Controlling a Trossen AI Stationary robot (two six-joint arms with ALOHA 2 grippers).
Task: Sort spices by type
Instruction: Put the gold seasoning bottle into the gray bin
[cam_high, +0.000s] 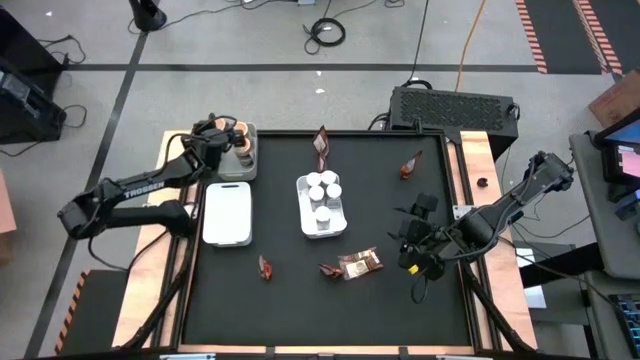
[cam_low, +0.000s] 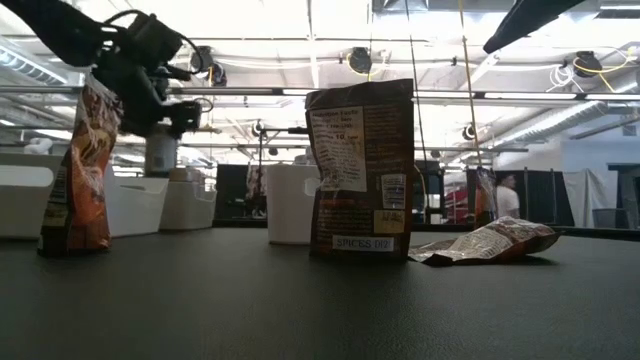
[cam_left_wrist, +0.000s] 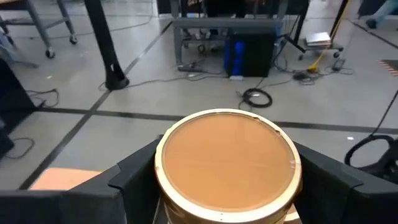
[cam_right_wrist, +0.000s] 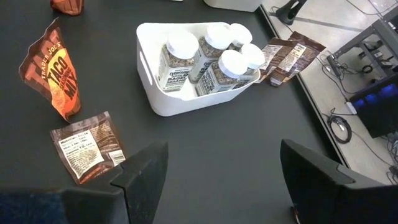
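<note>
My left gripper (cam_high: 228, 136) is at the far left corner, shut on a round tub with an orange-brown top (cam_left_wrist: 227, 162). It is over a grey tray (cam_high: 243, 165) that holds more such tubs (cam_high: 243, 150). White-capped jars (cam_right_wrist: 211, 56) stand in a white tray (cam_high: 322, 222) at mid-table. Reddish-brown packets are spread about: one stands at the far middle (cam_high: 321, 146), one stands at the far right (cam_high: 410, 165), and two stand and one lies near the front (cam_high: 360, 262). My right gripper (cam_right_wrist: 230, 186) hangs open above the near right, with nothing between its fingers. My left gripper pinches the tub's round side (cam_left_wrist: 163, 186) just below its top rim, one finger (cam_left_wrist: 134, 177) on either side. The fingers come nearly level from the table's near left. The tub sits upright; in the low view its body (cam_low: 160, 155) hangs under the gripper, just above the trays behind it.
An empty white tray (cam_high: 227, 212) lies at the left, in front of the tub tray. In the low view one packet (cam_low: 362, 170) stands upright at the middle, another (cam_low: 85, 170) stands at the left, and one lies flat (cam_low: 490, 242). Bare black mat lies toward the near edge.
</note>
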